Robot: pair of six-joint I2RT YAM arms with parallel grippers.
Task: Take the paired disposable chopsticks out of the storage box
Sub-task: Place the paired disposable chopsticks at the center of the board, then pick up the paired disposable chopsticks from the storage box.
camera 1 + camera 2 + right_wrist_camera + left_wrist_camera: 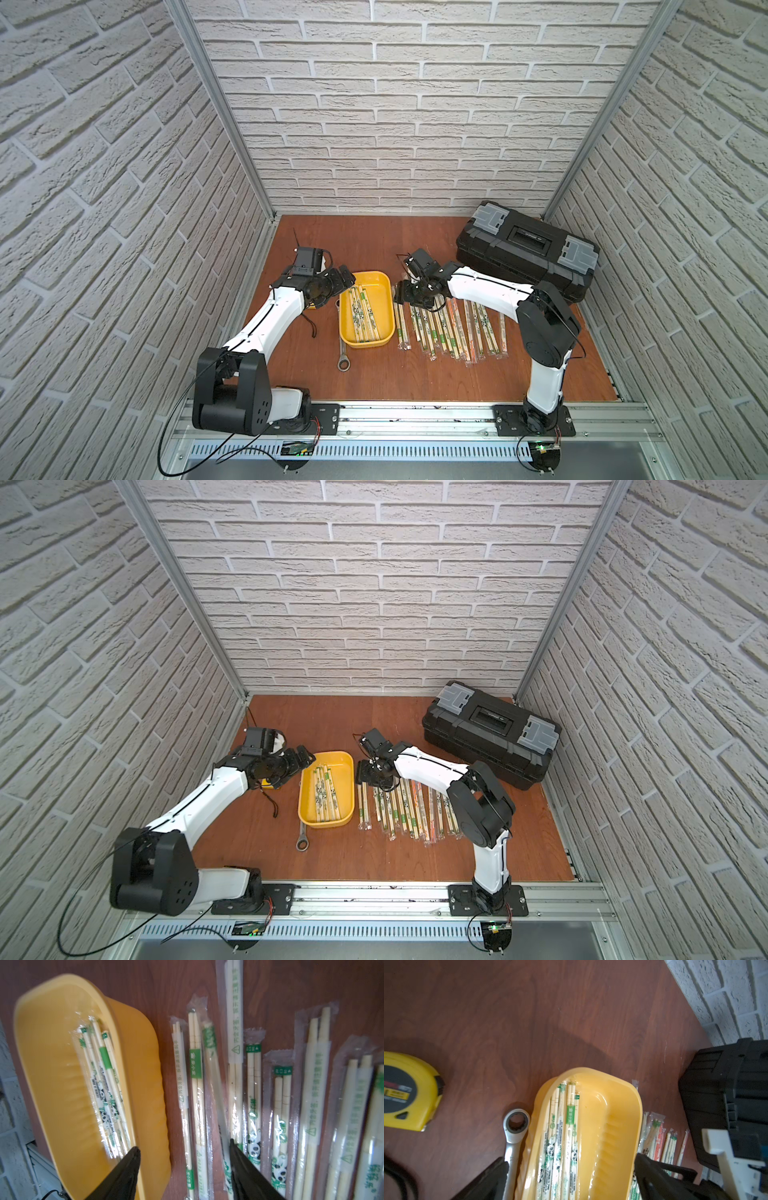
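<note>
**Sam:** Which step are you on?

**Me:** I think I am partway. A row of pairs (440, 328) lies on the table (374, 382), just beside the yellow storage box (380, 291). A few chopstick pairs (361, 313) lie in the box, bunched on the side near my left arm.

**Sam:** What are your pincers doing?

**Me:** My right gripper (184, 1145) is spread and empty. It hangs low over the gap between the box and the row. My left gripper (572, 1159) is spread wide too, over the far end of the box. It pinches nothing that I can see.

**Sam:** So what comes next?

**Me:** I think I go for another pair. I need to bring the right gripper over the box and come down on one pair only. They lie close and cross each other, and the wrappers look shiny, so I could grab two or slip off. I want to pinch across the thin sticks, lift them over the wall, and lay them by the row.

**Sam:** Is anything in the way?

**Me:** The wrench (341, 353) lies right beside the box. I want to stay off it.
</note>
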